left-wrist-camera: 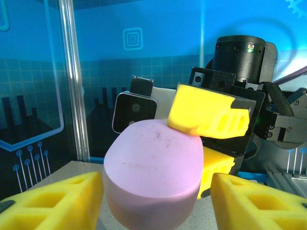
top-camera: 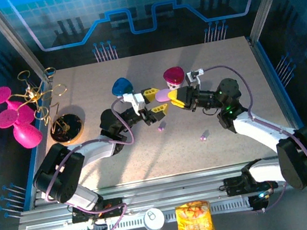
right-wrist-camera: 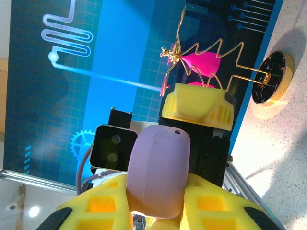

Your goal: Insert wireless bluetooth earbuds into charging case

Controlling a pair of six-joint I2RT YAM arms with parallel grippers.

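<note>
Where the charging case was: the lilac charging case sat between the 2 claws over the middle of the counter, just in front of the magenta dome.
Right claw: the right claw gripped the charging case, with its yellow fingers pressed against 2 opposite sides of it.
Left claw: the left claw faced the right claw, and its jaws stood part-way apart around the free end of the case.
Left claw contact: in the left wrist view, 1 yellow pad lay against the case, while a narrow gap showed at the other pad.
First earbud: a tiny lilac-pink first earbud lay loose on the counter, near the left claw and on its near side.
Second earbud: a like-coloured second earbud lay loose nearer the right arm, well apart from the first.
Domes: the blue dome and the magenta dome stood on white bases behind the claws.
Left edge: a gold wire stand on a dark round base stood beside a magenta flower shape.
Front rail: a can lay just beside a snack bag.
</note>
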